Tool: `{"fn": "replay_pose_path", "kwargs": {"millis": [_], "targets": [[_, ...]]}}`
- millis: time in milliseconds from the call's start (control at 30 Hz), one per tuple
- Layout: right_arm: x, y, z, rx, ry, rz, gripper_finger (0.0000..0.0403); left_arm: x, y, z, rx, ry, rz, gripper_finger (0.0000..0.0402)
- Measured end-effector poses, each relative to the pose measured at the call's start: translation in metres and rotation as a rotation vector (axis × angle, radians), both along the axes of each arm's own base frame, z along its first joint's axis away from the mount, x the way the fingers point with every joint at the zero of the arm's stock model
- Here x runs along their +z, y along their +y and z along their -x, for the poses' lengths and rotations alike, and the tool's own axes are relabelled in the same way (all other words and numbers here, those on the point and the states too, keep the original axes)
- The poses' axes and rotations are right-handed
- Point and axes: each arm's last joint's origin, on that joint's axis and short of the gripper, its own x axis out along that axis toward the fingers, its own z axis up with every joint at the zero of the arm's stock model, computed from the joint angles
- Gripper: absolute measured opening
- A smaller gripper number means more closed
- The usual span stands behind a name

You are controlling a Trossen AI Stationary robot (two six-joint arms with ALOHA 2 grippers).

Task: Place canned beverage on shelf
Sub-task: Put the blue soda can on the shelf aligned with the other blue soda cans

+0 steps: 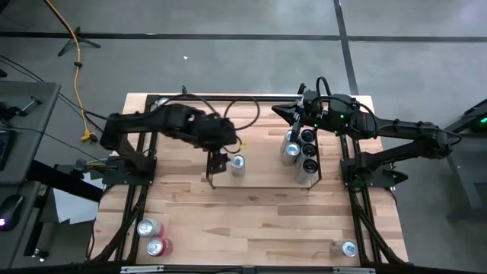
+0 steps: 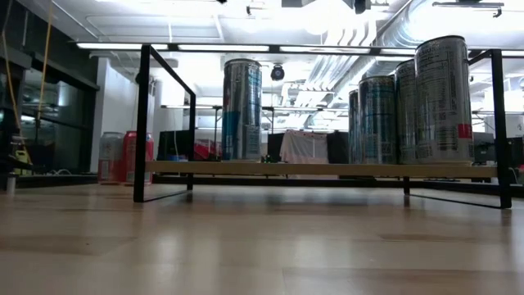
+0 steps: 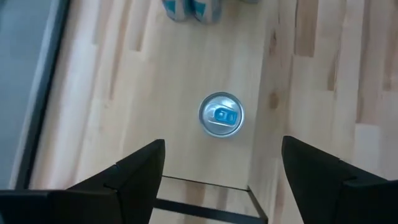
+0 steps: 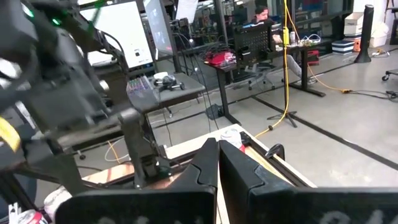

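In the high view the left gripper [image 1: 218, 162] hangs at the centre left of the frame over the left end of the shelf [image 1: 262, 185], its fingers spread apart and empty. The can [image 1: 238, 164] stands upright on the shelf just to its right, long axis vertical, top visible between the fingers [image 3: 140, 171] in the left wrist view. The right gripper [image 1: 293, 111], clenched on nothing, waits at the upper right above the row of cans [image 1: 300, 149], so the left arm is nearer; no label text is readable.
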Motion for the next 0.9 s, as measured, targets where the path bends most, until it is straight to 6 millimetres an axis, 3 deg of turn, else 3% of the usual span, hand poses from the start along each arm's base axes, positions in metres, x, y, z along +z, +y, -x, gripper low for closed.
{"fn": "replay_pose_path", "kwargs": {"millis": [267,367,900], "targets": [[0.0,0.0,0.0,0.001,0.012,0.045,0.0,0.027,-0.027,0.02,-0.118,-0.174,-0.097,0.0278],[0.0,0.0,0.0,0.001,0.012,0.044,0.0,0.028,-0.03,0.027,-0.126,-0.243,-0.135,0.0278],[0.0,0.0,0.0,0.001,0.011,0.042,0.0,-0.036,-0.011,0.11,0.036,-0.617,0.018,0.0278]]}}
